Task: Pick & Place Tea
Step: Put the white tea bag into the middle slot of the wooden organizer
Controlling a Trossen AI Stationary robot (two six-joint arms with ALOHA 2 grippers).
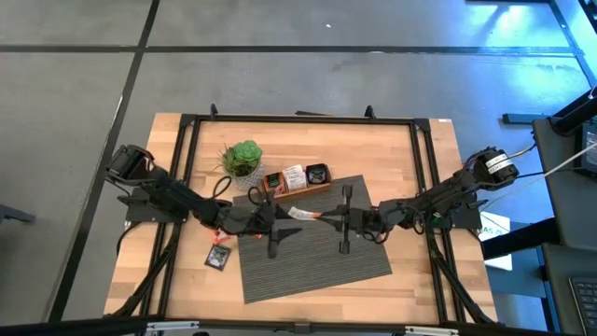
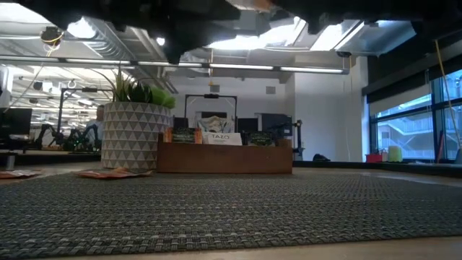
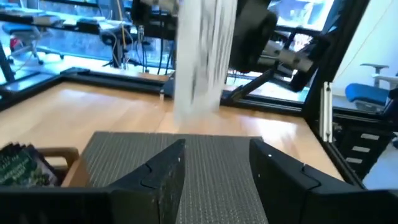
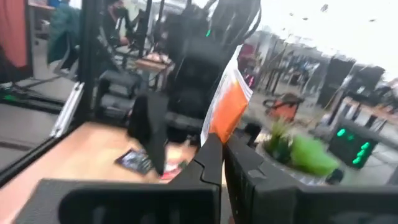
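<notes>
From above, a wooden bench [image 1: 177, 168] carries a grey woven mat [image 1: 317, 252] near its front edge. Over the mat, the left hand [image 1: 270, 222] is spread, while the right hand [image 1: 326, 217] pinches a white-and-orange tea sachet [image 1: 300, 214]. At mat level, an office with ceiling lights lies beyond; the tray [image 2: 225, 157] shows a "TAZO" label [image 2: 221, 138].

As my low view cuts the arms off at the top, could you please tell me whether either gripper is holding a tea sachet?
Observer: Yes, the right gripper is shut on an orange-and-white sachet, above the mat.
Operator: And the left one?
Observer: The left gripper is open and empty, facing that sachet.
Operator: Any tea off the mat?
Observer: A dark sachet lies on the bare table, just left of the mat.
</notes>
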